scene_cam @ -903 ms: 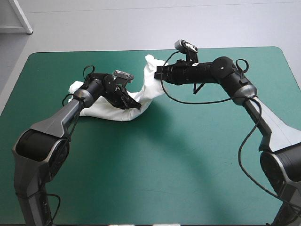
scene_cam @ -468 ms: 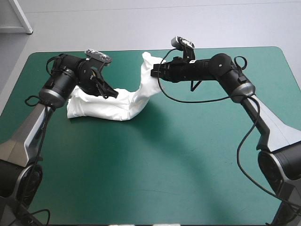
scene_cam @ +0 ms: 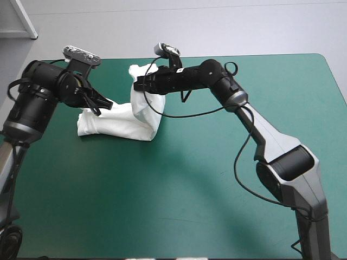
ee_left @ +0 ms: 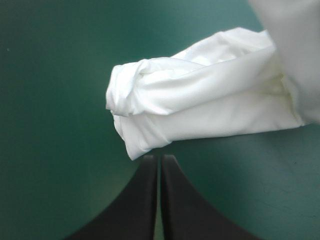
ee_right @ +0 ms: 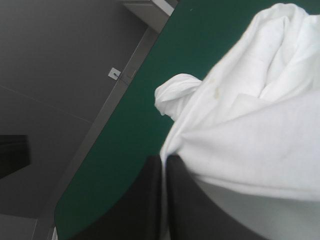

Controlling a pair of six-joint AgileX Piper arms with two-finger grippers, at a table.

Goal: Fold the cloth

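The T-shirt lay as a long roll on the table, one end just ahead of the left claw, pressed together and empty, the other end raised in the pinch of the right claw, likely to be carried over lengthwise.

The white T-shirt is lying as a long, creased bundle on the far left part of the teal-green cover. Its left end is resting rolled on the cover, while its right end is rising off it in a bunched column.
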